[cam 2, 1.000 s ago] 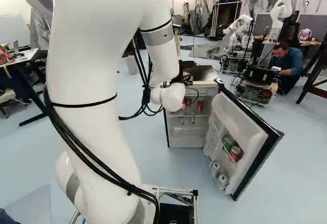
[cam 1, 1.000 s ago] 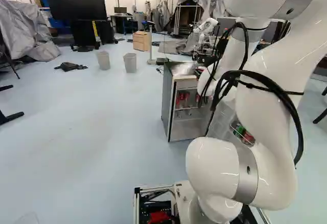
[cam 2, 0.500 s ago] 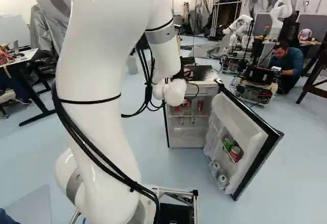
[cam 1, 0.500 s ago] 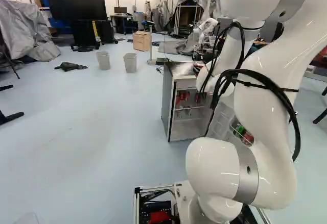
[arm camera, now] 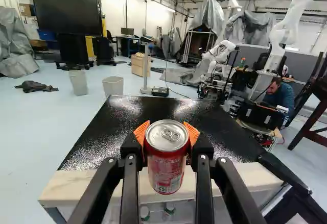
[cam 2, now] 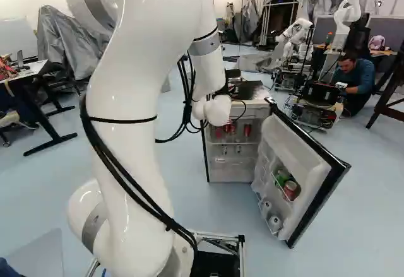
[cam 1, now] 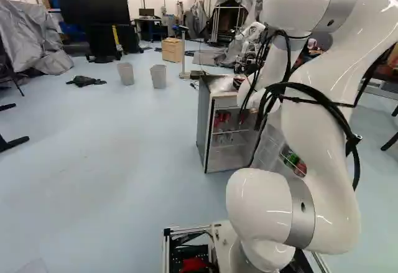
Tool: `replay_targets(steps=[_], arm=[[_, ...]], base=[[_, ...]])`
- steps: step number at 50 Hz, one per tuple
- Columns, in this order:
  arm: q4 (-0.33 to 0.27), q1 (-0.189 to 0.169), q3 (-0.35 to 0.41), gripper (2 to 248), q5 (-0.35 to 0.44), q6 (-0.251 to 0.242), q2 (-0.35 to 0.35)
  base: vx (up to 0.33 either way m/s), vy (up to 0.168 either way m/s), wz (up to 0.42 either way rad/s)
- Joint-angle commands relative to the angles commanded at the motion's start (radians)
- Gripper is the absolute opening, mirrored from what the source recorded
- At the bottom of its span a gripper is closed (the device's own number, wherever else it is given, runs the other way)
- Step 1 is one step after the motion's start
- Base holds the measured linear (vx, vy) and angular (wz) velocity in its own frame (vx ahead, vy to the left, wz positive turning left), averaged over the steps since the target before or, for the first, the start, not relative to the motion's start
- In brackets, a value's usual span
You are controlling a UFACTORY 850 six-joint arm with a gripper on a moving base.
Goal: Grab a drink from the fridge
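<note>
Wrist view: The claw grips a red can between orange pads, near the front edge of the fridge. The fridge door stands open, with drinks inside.

Free: air above fridge top | Blocking: front edge below, open door beside opening

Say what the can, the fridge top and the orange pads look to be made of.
Red can: metal, likely aluminium, with a shiny silver lid and pull tab.
Fridge top: black and glossy with speckled glare, perhaps coated metal or plastic.
Orange pads of the end effector: ribbed, matte, probably rubber or soft plastic.
</note>
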Motion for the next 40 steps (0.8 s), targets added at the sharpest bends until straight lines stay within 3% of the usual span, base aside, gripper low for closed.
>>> replay_targets(steps=[25, 40], arm=[[0.0, 0.02, -0.114, 100, -0.043, 0.0, -0.088], [0.0, 0.022, -0.129, 100, -0.046, 0.011, -0.099]], base=[[0.0, 0.0, 0.0], [0.0, 0.0, 0.0]])
